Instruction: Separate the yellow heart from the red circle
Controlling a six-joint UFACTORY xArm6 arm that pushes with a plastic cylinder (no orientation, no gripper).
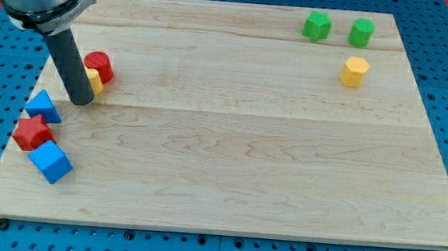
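- My tip [81,101] rested on the wooden board [237,159] near its upper left part, just at the left side of the yellow heart [94,80]. There was no claw on this arm, only the straight dark rod, so nothing could open or close and nothing was held.
- The rod covered most of the yellow heart, so I could not tell if the tip really touched it or stood only just beside it.
- The yellow heart sat against the red circle [100,66], which was just above it and a little to the view's right. The two looked touching.
- In my judgement, a push toward the view's right or top could have moved both blocks together, because the heart would press on the circle, and they would not separate.
- A push not through the middle of the heart could have made it turn and slip off the tip.
- Below the tip lay a blue block [44,106], a red star [31,133] and a blue cube [50,161]. A path down the view's left could have disturbed them.
- The board's left edge was near, so the heart could have been pushed off there.
- Two green blocks [317,26] [361,32] and a yellow hexagon [355,72] were well apart, at the view's top right, with no risk.
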